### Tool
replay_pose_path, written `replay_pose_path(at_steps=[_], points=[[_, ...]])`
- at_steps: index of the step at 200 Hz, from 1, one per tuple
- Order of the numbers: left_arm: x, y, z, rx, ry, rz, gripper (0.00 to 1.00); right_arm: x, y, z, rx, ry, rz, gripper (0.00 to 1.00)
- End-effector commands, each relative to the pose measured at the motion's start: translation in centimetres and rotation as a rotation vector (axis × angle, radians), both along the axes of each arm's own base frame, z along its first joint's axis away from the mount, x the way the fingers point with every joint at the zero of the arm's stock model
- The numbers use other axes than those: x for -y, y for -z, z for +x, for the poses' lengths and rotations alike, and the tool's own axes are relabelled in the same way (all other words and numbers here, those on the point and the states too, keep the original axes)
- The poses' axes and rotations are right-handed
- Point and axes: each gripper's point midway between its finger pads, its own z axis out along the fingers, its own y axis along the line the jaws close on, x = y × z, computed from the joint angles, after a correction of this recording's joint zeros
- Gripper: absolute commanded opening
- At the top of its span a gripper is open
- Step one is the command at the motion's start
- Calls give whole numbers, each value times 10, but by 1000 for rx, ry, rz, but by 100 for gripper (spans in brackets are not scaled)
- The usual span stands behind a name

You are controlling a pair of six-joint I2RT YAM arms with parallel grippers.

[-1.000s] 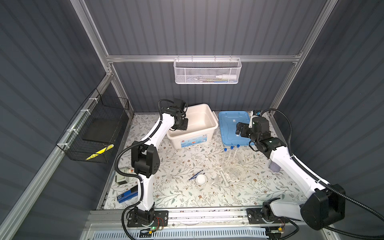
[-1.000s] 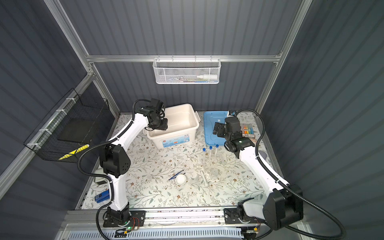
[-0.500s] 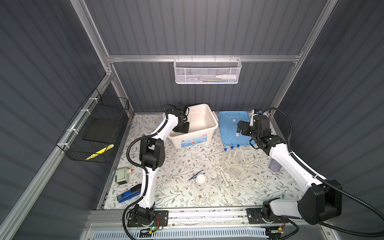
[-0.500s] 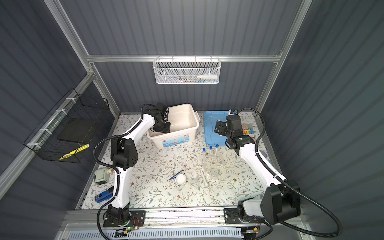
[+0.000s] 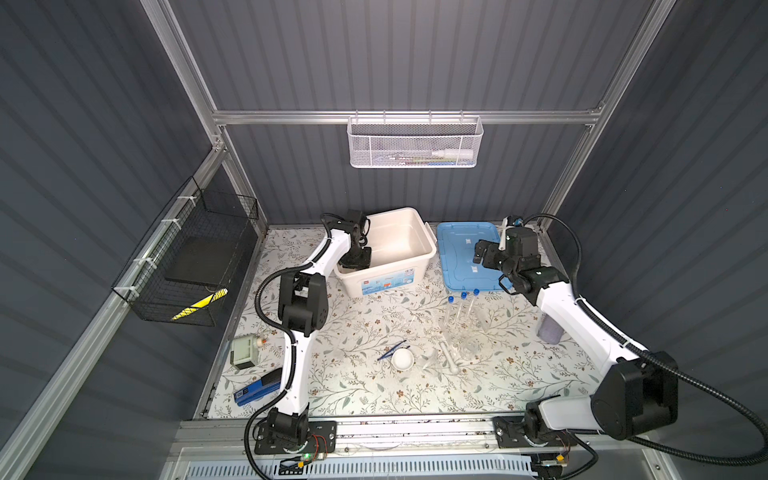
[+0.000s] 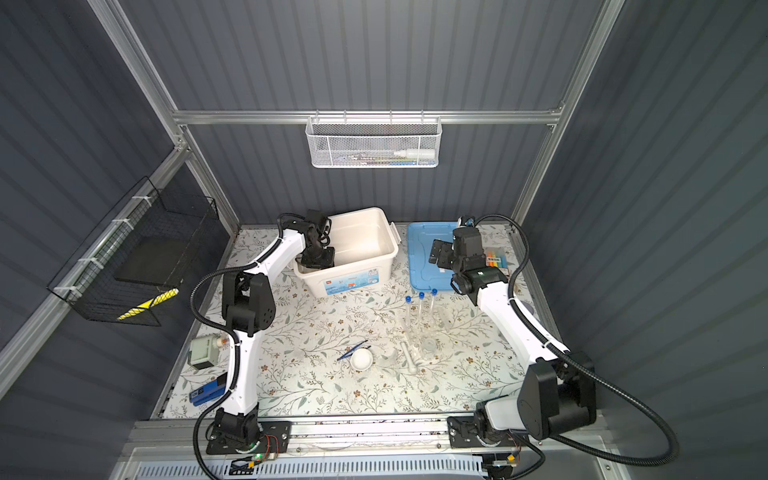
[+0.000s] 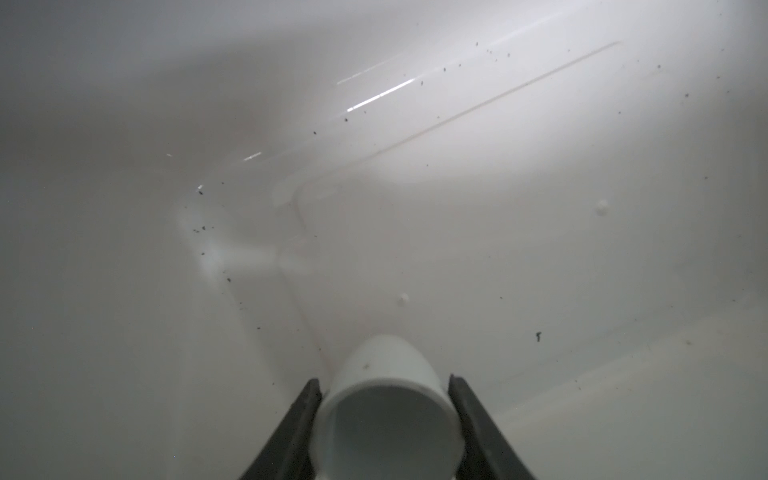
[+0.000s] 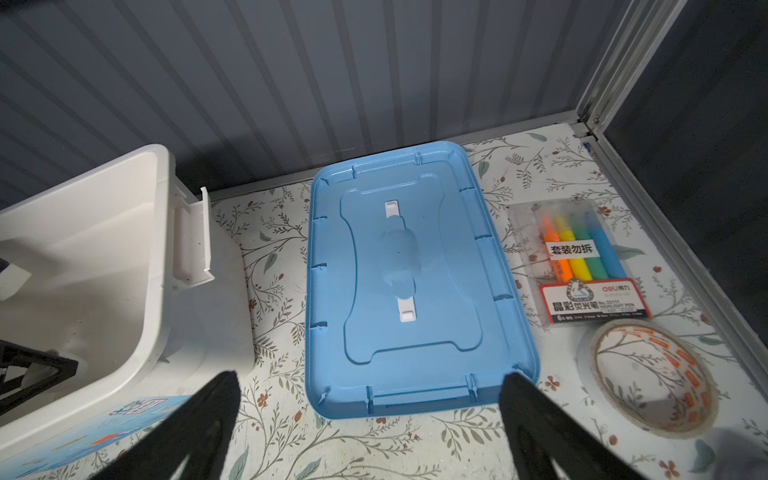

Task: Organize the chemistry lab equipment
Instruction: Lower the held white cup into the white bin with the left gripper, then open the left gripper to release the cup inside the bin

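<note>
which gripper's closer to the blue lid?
Right. The right gripper hovers open over the blue lid; left gripper is inside the white bin, gripping a white ceramic cup.

Marker pack [image 8: 582, 257] just beside tape roll [image 8: 692, 380] (both near blue lid [image 8: 415, 332]).

Bright centre, dim surround, soft close-ups

In both top views overhead light washes the floral-patterned tabletop [image 5: 374, 386] pale, while the dark grey ribbed walls [image 5: 83, 124] stay dim. The left wrist view inside the white plastic bin [image 7: 540, 166] is hazy with glare streaks. The right gripper [image 8: 370, 378] is out of focus.
</note>
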Motion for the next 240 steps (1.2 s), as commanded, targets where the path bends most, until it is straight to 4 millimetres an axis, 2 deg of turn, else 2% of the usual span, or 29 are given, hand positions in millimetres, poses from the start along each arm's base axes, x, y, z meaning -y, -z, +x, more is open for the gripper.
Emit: replay_pose_path(at_steps=[1, 15, 88, 119, 183, 240], points=[[4, 13, -14, -69, 0, -17, 31, 0, -10, 5, 22, -1, 8, 99], [2, 17, -22, -108, 0, -14, 31, 1, -10, 5, 21, 1, 10, 99], [3, 32, -35, -167, 14, -15, 32, 7, -8, -4, 20, 20, 18, 99], [4, 32, -38, -181, 17, -27, 33, 9, -9, -9, 24, 28, 23, 99], [7, 25, -40, -171, 26, -46, 43, 15, -9, -23, 23, 52, 24, 99], [13, 9, -36, -134, 21, -84, 60, 21, -9, -42, 24, 63, 32, 99]])
